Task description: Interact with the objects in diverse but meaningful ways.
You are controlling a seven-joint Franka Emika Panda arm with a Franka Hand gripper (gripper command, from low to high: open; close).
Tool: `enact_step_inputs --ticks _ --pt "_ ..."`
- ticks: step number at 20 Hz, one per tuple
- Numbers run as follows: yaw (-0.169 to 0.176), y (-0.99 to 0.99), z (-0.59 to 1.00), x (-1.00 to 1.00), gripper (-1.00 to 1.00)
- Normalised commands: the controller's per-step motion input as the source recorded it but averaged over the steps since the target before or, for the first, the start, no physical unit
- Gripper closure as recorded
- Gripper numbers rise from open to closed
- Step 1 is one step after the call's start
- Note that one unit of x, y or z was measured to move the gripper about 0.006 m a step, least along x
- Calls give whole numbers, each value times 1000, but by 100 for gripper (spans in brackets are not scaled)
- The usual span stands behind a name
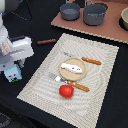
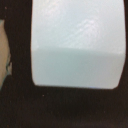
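The gripper (image 1: 13, 67) hangs directly over the carton (image 1: 14, 75) beside the mat (image 1: 100, 75); its jaws are open. The tomato (image 1: 66, 91) sits on the mat.

The tomato (image 1: 66, 91) is red and the stick (image 1: 46, 41) is dark brown. The carton (image 1: 13, 75) is light blue with print. The mat (image 1: 75, 70) is beige with thin stripes, and the pots (image 1: 95, 13) are grey.

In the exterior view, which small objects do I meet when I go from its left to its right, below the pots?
Small light blue carton → dark brown stick → red tomato → white oblong piece on the wooden plate.
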Motion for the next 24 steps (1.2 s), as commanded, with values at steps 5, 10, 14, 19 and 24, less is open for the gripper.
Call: enact_step_inputs --ticks 5,10,14,19,24 --pt "-4 103 -161 0 -100" --pt "0 65 -175 0 100" --pt "0 86 -174 -1 100" --pt "0 91 -167 -11 100" --pt "45 510 594 -18 100"
